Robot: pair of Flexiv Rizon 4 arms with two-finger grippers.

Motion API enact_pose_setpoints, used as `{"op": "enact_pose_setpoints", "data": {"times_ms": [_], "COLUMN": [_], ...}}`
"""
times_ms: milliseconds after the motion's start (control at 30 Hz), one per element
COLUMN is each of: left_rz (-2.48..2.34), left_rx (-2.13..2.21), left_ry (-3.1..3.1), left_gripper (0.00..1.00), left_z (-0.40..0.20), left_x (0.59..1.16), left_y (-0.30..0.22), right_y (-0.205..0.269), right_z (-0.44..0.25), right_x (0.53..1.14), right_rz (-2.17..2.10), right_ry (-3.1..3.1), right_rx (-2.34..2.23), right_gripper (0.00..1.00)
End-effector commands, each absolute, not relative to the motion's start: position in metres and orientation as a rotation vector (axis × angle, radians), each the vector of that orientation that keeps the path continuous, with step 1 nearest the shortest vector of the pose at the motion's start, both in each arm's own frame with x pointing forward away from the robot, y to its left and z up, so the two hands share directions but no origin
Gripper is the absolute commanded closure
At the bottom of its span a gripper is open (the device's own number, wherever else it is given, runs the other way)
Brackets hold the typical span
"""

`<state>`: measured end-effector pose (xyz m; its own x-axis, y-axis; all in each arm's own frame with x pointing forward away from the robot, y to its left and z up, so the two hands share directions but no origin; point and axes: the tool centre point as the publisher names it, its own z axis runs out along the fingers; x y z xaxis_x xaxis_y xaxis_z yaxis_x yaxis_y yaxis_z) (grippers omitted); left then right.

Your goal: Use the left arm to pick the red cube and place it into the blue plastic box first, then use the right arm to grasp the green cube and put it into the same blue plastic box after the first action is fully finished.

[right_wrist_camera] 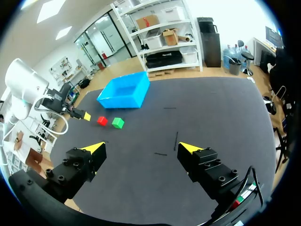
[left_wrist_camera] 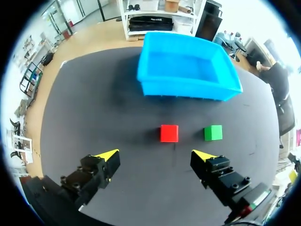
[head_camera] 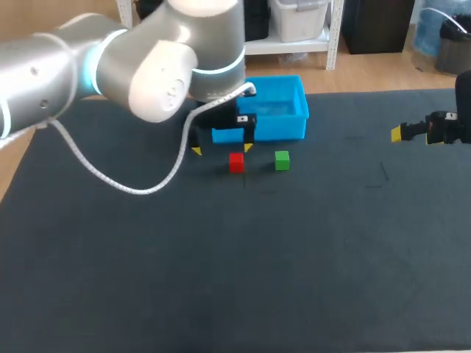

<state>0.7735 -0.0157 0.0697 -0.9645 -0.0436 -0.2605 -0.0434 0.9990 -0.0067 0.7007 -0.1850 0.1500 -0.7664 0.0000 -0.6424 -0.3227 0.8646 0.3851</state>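
On the black desk the blue plastic box sits empty. My left pincer is spread wide near the box front because its cube goes first, while my right pincer hangs released well away, since its turn is second. The red cube lies just before the box, in line with the left pincer's gap, with the green cube near it.

Left cube beside right cube, both before the box

Red cube stands free, green cube near, blue box beyond.
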Motion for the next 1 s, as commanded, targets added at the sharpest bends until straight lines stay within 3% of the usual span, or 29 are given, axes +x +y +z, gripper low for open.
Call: {"op": "enact_pose_setpoints", "data": {"times_ms": [33,1000], "left_rz": [0.056,0.034], "left_rx": [-0.069,-0.109], "left_ry": [2.891,2.994], "left_gripper": [0.0,0.0], "left_z": [0.059,0.006], "left_x": [0.785,0.823], "left_y": [-0.03,-0.042], "right_y": [-0.185,-0.185], "right_z": [0.15,0.15], "right_x": [0.7,0.7], "right_rz": [0.638,0.638], "right_ry": [2.374,2.374], "right_rx": [-0.233,-0.233], "right_gripper": [0.0,0.0]}}
